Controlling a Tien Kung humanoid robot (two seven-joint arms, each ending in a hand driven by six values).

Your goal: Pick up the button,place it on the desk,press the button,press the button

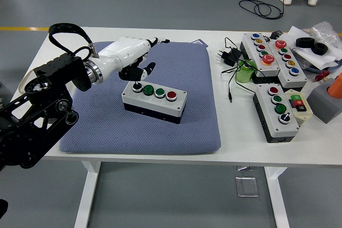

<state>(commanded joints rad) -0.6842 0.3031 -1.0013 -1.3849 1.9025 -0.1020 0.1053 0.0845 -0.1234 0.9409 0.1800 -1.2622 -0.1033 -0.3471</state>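
Observation:
A grey button box [155, 100] lies on the blue mat [176, 126], close to the mat's middle. Along its top run a black knob, two green buttons and a red button [171, 95]. My left hand [143, 60], white with dark fingertips, hovers above and behind the box's left end. Its fingers are loosely spread and hold nothing, and the lowest fingertip [149, 68] hangs just above the knob. There is a clear gap between hand and box. The black left arm [43, 105] comes in from the lower left.
Three more button boxes [280, 110] [260, 50] [288, 57] stand on the table's right side, with a black power adapter [227, 55] and a green cup [244, 73] beside them. An orange object on a grey block [326, 100] sits at the right edge. A person's feet show at top right.

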